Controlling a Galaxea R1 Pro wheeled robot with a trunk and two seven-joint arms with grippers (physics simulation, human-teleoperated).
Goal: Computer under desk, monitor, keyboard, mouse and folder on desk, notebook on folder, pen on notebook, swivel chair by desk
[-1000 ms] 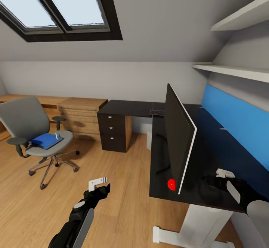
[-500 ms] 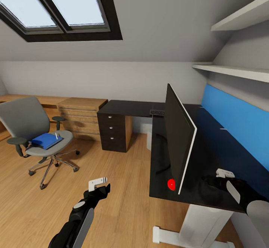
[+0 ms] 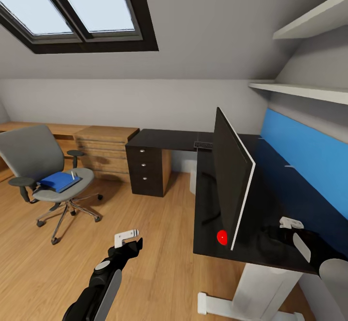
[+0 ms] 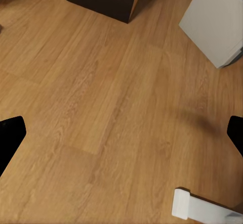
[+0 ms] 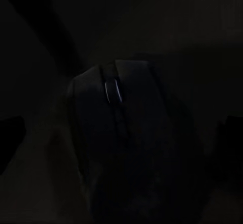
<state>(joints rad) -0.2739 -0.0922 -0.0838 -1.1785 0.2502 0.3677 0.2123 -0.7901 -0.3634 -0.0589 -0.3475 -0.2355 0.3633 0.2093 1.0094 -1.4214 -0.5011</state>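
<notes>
The monitor (image 3: 232,181) stands edge-on on the black desk (image 3: 270,181), and the keyboard (image 3: 203,145) lies at the far corner. Behind the monitor my right gripper (image 3: 290,224) hovers low and open, its fingers either side of the dark mouse (image 5: 119,128). My left gripper (image 3: 126,237) hangs open over the floor. On the swivel chair (image 3: 46,176) lies the blue folder (image 3: 59,182) with the whitish pen (image 3: 73,174) on it. The pale computer (image 4: 215,21) stands under the desk. The notebook is out of view.
A black drawer block (image 3: 147,171) and a wooden drawer unit (image 3: 104,149) stand along the back wall. A blue wall panel (image 3: 304,154) backs the desk, with shelves (image 3: 299,91) above. The desk's white foot (image 4: 202,209) juts onto the wooden floor (image 3: 159,244).
</notes>
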